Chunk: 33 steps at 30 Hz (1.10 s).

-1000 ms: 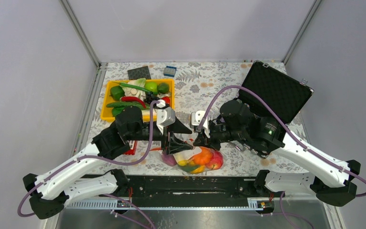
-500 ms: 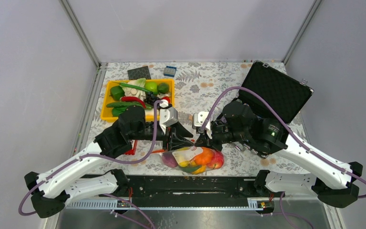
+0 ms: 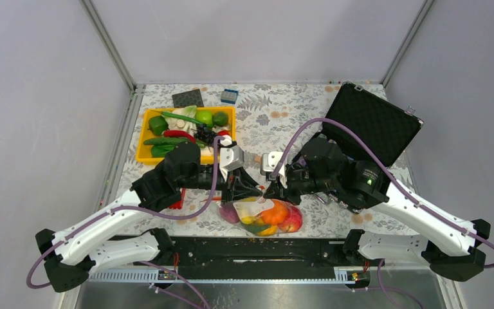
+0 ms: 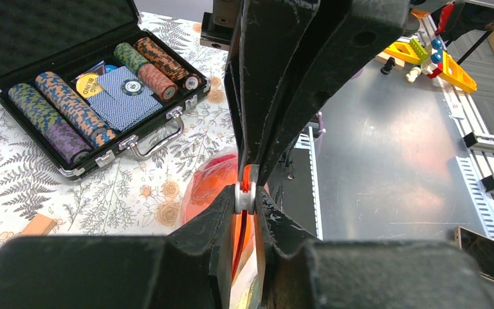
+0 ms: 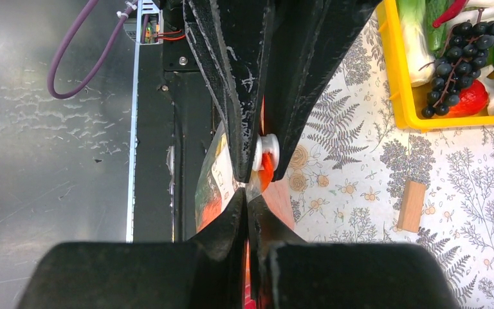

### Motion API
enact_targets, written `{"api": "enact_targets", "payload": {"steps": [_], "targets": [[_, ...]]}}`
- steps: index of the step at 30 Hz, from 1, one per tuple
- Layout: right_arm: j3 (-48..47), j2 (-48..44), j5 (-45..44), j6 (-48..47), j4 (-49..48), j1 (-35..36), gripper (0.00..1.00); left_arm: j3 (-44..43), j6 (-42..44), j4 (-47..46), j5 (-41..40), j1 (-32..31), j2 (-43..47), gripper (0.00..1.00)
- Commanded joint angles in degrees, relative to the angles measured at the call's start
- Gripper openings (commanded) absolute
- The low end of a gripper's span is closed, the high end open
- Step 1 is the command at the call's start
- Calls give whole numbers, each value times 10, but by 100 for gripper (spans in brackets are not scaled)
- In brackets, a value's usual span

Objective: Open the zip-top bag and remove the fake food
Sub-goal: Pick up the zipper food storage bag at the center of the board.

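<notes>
The main danger was a slip. Both claws pinched the same short stretch of the red-orange zip strip [image 4: 241, 235], tip to tip, so a pull apart might have dragged the crinkly film out of one pinch. If either claw had caught both layers, the pull would probably have shifted the whole zip-top bag [image 3: 262, 217] without parting the seal. The bag hung close to the table's [image 3: 276, 116] near edge, so fake food [image 3: 276, 212] spilling from a sudden opening could have rolled off.

The left claw [image 3: 252, 188] was closed down on the bag's top edge, with the strip filling the narrow slot between its fingers in its wrist view. The right claw [image 3: 271, 188] was clamped fully on the same edge from the opposite side. A small white piece [image 5: 265, 151], seemingly the zip's slider, sat where the tips met.

In the overhead view the bag hung at lower centre, just below the meeting claws, its strip raised into them and its body, bulging with the food, hanging above the table. The yellow tray [image 3: 143, 138] lay upper left and the open poker-chip case [image 3: 373, 125] upper right, both well apart from it.
</notes>
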<state>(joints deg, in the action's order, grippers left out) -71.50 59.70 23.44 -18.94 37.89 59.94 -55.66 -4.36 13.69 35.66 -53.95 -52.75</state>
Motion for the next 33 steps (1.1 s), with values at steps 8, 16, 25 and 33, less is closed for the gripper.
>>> {"api": "enact_targets", "payload": {"steps": [8, 16, 25, 33], "targets": [[1, -17, 1, 0, -28, -4, 0, -26, 5, -20, 12, -2, 10, 25], [7, -20, -1, 1, -28, -4, 0, -33, 1, -21, 12, -3, 8, 37], [19, -28, -2, 7, -39, -4, 0, -33, -3, -20, 19, -2, 6, 12], [37, -41, -7, 17, -64, -4, 0, -33, -3, -12, 16, -2, 3, 0]]}}
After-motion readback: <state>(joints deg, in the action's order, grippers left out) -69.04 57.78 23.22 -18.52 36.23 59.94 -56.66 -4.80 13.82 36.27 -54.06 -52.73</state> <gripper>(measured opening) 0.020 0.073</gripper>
